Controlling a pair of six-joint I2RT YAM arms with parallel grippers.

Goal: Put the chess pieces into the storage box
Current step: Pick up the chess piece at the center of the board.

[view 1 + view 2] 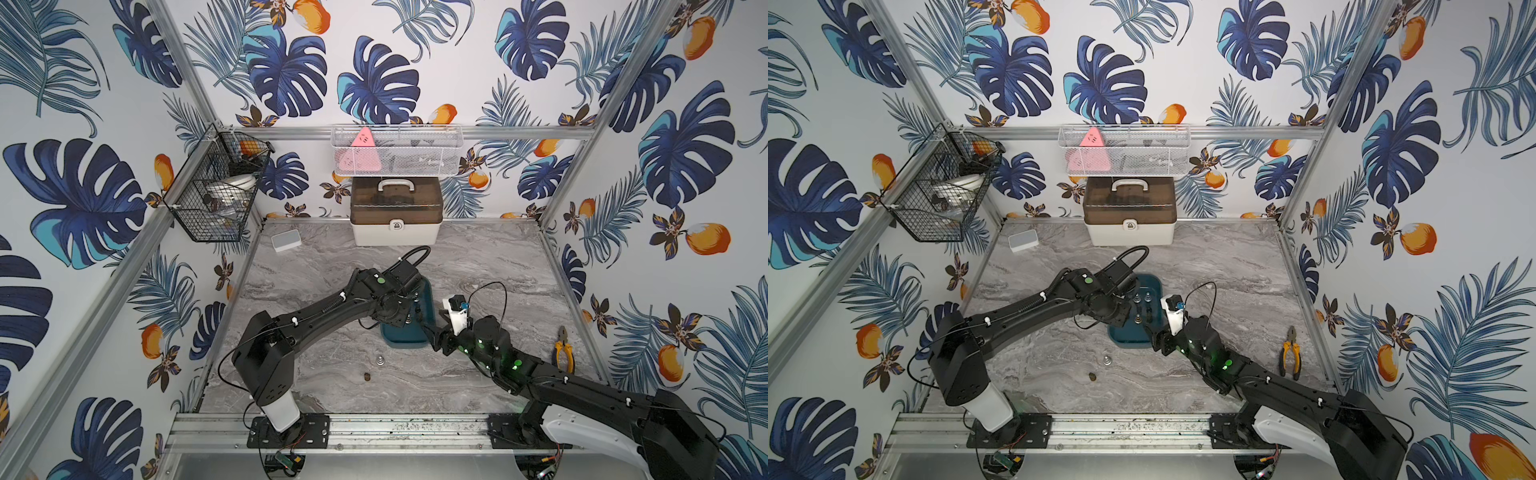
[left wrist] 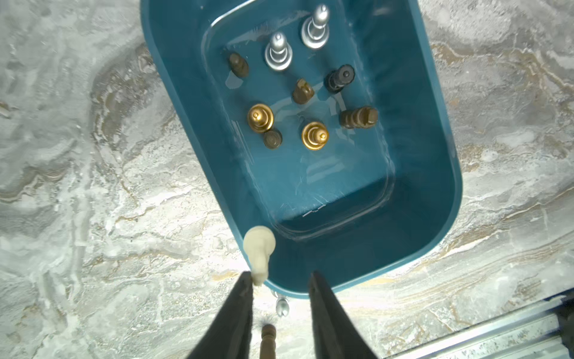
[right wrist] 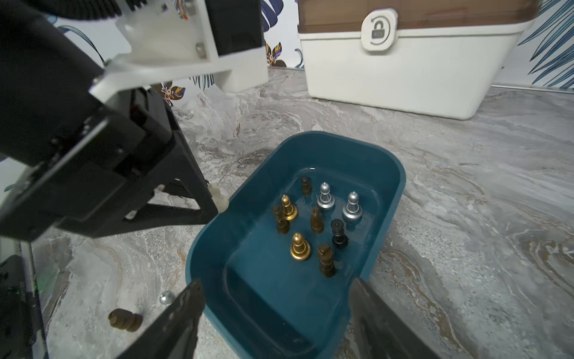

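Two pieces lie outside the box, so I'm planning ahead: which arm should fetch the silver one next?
Left, probably: the silver piece and brown piece lie close by the left gripper, on its side of the storage box. Its jaws stand open, though the whitish piece touches one finger.

White case (image 1: 395, 232), small flat box (image 1: 286, 240), pliers (image 1: 562, 336) on table (image 1: 478, 270).

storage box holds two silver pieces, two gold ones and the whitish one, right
Not quite. The storage box holds two silver pieces and two gold ones, but the whitish piece is not in it. It sits against one finger of the left gripper, by the box's rim, as the left wrist view shows.
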